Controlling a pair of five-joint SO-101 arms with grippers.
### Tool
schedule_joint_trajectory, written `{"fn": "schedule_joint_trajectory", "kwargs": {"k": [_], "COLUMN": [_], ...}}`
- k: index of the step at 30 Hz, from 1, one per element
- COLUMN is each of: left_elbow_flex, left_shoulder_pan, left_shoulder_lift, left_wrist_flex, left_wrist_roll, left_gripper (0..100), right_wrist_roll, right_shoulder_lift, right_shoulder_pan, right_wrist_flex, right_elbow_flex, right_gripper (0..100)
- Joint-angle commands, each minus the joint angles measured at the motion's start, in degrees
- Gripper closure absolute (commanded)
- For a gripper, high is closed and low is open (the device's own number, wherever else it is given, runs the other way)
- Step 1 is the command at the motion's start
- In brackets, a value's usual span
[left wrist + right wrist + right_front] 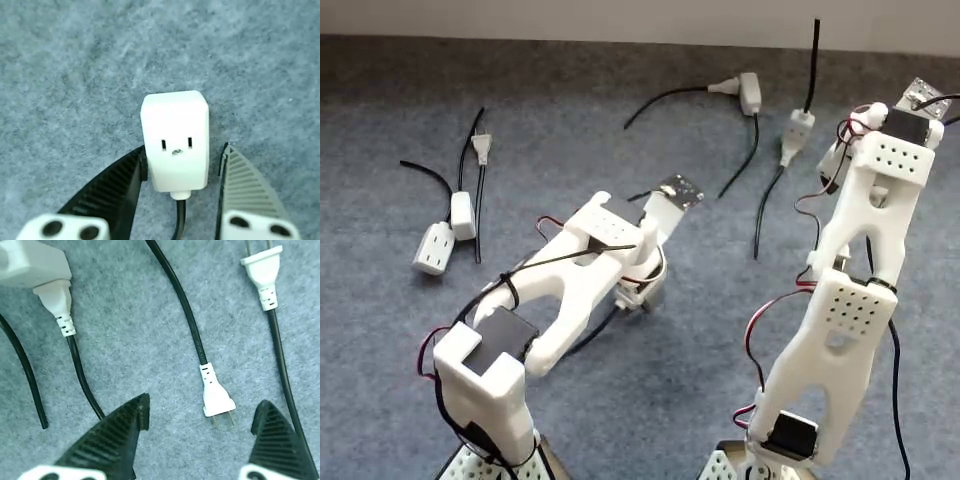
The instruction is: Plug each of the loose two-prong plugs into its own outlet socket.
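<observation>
A white outlet socket [175, 137] lies face-up on the grey carpet between the fingers of my left gripper [183, 152]. The gripper is partly closed: the black finger [117, 187] touches the socket's side, while a narrow gap remains at the pale finger [245, 182]. In the high view this gripper [638, 290] is low at the carpet's middle. My right gripper [204, 404] hangs open over a loose two-prong plug [217, 399], which lies flat between its fingers. A second loose plug [262, 267] lies farther off. In the high view the right gripper [835, 160] is at the far right, beside those plugs [796, 135].
A socket [750, 92] at the back has a plug [723, 88] seated in it. Two white outlet blocks [435, 247] and another loose plug [481, 147] lie at the far left. Black cords trail across the carpet around them.
</observation>
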Motion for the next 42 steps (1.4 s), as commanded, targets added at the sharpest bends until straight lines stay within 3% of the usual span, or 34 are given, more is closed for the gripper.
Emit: {"fn": "schedule_joint_trajectory", "kwargs": {"k": [1,5,10,17,21,24,32,37,42], "left_elbow_flex": [-0.92,-2.15,-5.23,-9.19,-6.20,-4.44,-4.35,-3.74,-5.23], "left_shoulder_pan": [3.82,6.81,5.76,-5.41,-13.85,-15.78,-19.38,-13.41,-6.11], "left_shoulder_lift": [-0.92,-1.01,-1.01,-0.40,-0.22,-0.57,-0.92,-0.75,-1.19], "left_wrist_flex": [2.46,4.31,6.07,5.80,-3.43,-7.21,-7.12,-6.15,1.49], "left_wrist_roll": [0.00,0.53,4.75,4.40,2.55,2.29,1.05,1.23,3.43], "left_gripper": [77,77,77,77,77,77,77,77,77], "right_wrist_roll": [-0.44,-0.53,-0.53,-0.44,-0.53,-0.53,-0.62,-0.62,-0.62], "right_shoulder_lift": [-1.10,-1.10,-1.10,-1.10,-1.01,-1.01,-1.01,-1.01,-1.01], "right_shoulder_pan": [-0.22,-0.22,-0.22,-0.22,-0.22,-0.40,-0.48,-0.57,-0.48], "right_wrist_flex": [2.15,2.15,2.15,2.15,2.15,2.15,2.15,2.15,2.15], "right_elbow_flex": [-0.13,-0.13,-0.13,-0.13,-0.13,-0.13,-0.13,-0.13,-0.13], "right_gripper": [67.6,67.6,67.6,67.6,67.6,67.6,67.6,67.6,67.6]}}
